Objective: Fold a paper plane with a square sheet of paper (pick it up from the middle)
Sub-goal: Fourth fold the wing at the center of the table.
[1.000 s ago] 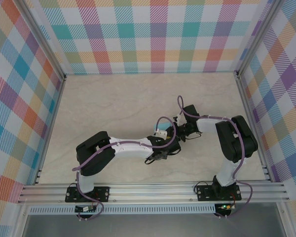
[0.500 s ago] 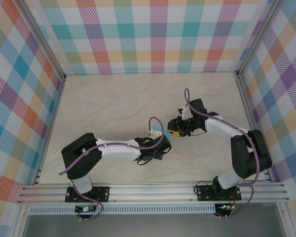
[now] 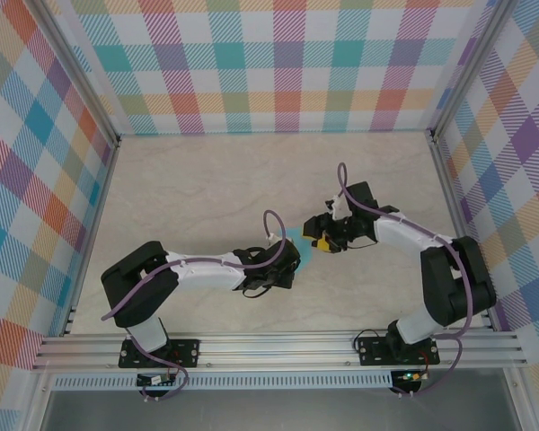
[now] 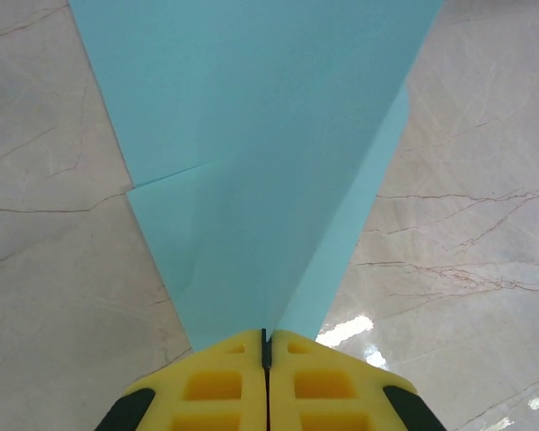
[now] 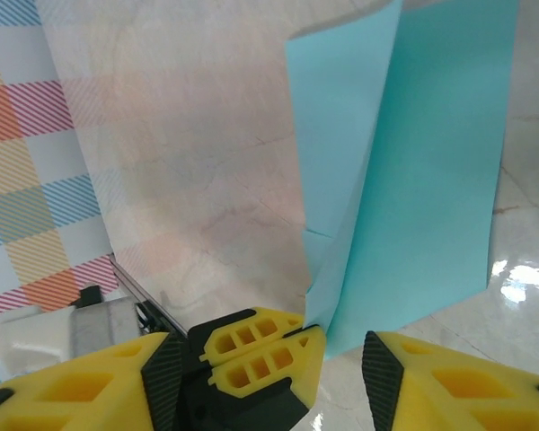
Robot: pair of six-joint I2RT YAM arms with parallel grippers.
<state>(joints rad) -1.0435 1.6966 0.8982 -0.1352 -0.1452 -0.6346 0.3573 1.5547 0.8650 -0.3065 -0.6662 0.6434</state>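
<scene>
Left end effector (image 4: 266, 339) clamping paper plane (image 4: 251, 135), right end effector (image 5: 265, 355) spread around

We see the left arm (image 3: 207, 267) and the right arm (image 3: 404, 232) built of white links and black joints, a purple cable (image 3: 267, 223) looping along each, and yellow fingers (image 4: 211, 386) moulded with rectangular cells.

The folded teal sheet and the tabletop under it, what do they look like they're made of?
The folded teal sheet: thin paper, matte, judging by its sharp creases and overlapping flat layers. The tabletop: cream marble-look surface, glossy, with brown veins and bright glare spots; real stone or printed laminate, I cannot tell.
</scene>
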